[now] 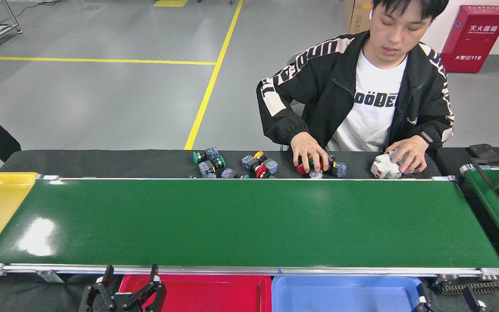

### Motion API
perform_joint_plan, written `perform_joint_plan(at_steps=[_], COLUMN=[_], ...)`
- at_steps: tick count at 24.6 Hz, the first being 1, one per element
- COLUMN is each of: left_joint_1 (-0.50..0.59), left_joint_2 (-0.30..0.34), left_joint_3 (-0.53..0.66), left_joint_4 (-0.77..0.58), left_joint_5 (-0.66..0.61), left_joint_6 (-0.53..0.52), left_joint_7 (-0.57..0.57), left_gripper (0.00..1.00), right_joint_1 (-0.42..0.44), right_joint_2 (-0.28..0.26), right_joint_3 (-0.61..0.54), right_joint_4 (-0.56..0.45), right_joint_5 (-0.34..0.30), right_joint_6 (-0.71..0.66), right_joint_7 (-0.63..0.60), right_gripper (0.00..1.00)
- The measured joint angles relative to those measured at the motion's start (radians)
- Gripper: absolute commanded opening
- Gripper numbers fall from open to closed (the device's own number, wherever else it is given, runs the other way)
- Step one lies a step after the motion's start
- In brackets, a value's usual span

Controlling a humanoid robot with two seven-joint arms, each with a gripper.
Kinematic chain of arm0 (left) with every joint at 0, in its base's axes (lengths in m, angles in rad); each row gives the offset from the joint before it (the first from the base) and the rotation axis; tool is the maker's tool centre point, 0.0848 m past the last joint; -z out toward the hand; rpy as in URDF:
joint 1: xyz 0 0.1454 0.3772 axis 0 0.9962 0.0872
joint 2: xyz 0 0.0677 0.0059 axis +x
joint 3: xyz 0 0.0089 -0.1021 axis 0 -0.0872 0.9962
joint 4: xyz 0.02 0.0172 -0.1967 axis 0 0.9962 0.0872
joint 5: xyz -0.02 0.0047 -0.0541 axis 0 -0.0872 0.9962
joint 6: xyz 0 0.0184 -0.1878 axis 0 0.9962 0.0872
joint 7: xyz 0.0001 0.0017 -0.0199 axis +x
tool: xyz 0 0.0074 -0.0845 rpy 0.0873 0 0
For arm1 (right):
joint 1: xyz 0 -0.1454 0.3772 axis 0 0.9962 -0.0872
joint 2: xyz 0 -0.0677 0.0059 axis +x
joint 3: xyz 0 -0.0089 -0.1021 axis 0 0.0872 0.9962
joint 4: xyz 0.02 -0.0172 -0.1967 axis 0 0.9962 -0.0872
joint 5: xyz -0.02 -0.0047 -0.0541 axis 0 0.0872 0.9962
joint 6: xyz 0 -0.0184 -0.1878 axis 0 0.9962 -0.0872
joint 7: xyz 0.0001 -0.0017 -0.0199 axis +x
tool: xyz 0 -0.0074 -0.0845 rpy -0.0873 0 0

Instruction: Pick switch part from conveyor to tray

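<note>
conveyor [241, 221] bare, switch parts [232, 164] beyond, left fingers [130, 281] spread

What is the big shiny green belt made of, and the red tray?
The long green conveyor belt looks like smooth rubber or plastic sheet, since lamps glare off it; its silver edge rails look like metal. The red tray seems moulded plastic, evenly coloured with rounded rims. I cannot be certain of either.
</note>
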Motion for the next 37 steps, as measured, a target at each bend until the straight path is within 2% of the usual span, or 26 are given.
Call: perform_joint_plan(at_steps=[5, 13, 16, 18, 37], left_joint_1=[-0.005, -0.009, -0.009, -0.008, 0.005], left_joint_2=[0.066, 0.048, 0.049, 0.049, 0.052], left_joint_3=[0.008, 0.014, 0.017, 0.017, 0.036], left_joint_4=[0.0, 0.0, 0.0, 0.0, 0.0], left_joint_5=[0.001, 0.017, 0.136, 0.166, 0.132], left_joint_6=[0.002, 0.002, 0.0, -0.009, -0.006], left_joint_7=[0.003, 0.003, -0.003, -0.006, -0.022], left_gripper=[1.0, 1.0, 1.0, 1.0, 1.0], right_joint_1=[0.0, 0.0, 0.0, 0.0, -0.014], right_joint_2=[0.0, 0.0, 0.0, 0.0, 0.0], right_joint_3=[0.0, 0.0, 0.0, 0.0, 0.0], right_joint_4=[0.0, 0.0, 0.0, 0.0, 0.0], right_joint_5=[0.0, 0.0, 0.0, 0.0, 0.0], right_joint_6=[0.0, 0.0, 0.0, 0.0, 0.0], right_joint_7=[0.0, 0.0, 0.0, 0.0, 0.005], right_gripper=[0.99, 0.99, 0.99, 0.99, 0.99])
